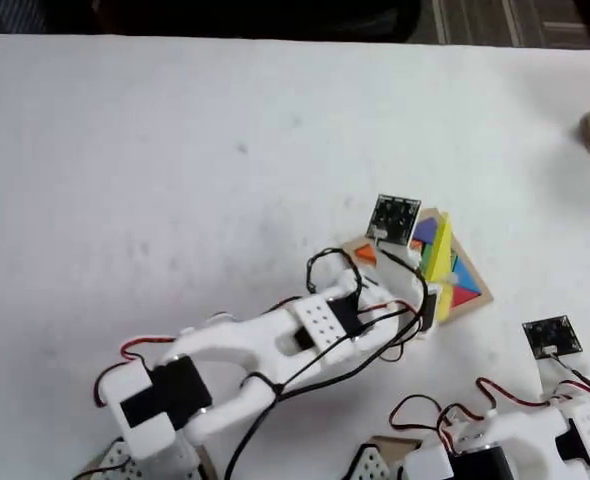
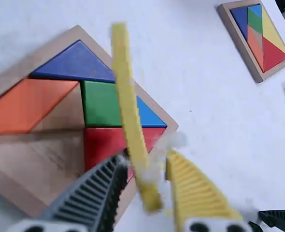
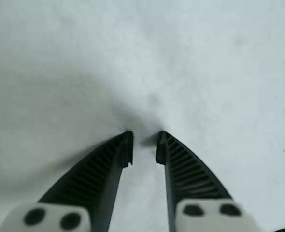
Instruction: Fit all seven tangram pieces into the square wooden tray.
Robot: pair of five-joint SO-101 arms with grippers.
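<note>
Left wrist view: yellow piece (image 2: pixel 126 92) partly hides the tray (image 2: pixel 43 162).

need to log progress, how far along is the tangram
Done: a blue triangle, orange piece, green square, smaller blue triangle and red piece lie in the wooden tray. In hand: the left gripper holds the yellow piece on edge over them. Left: seating it and filling the tray's bare wood.

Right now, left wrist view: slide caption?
Left jaws hold a yellow piece on edge over the partly filled wooden tray.
</note>
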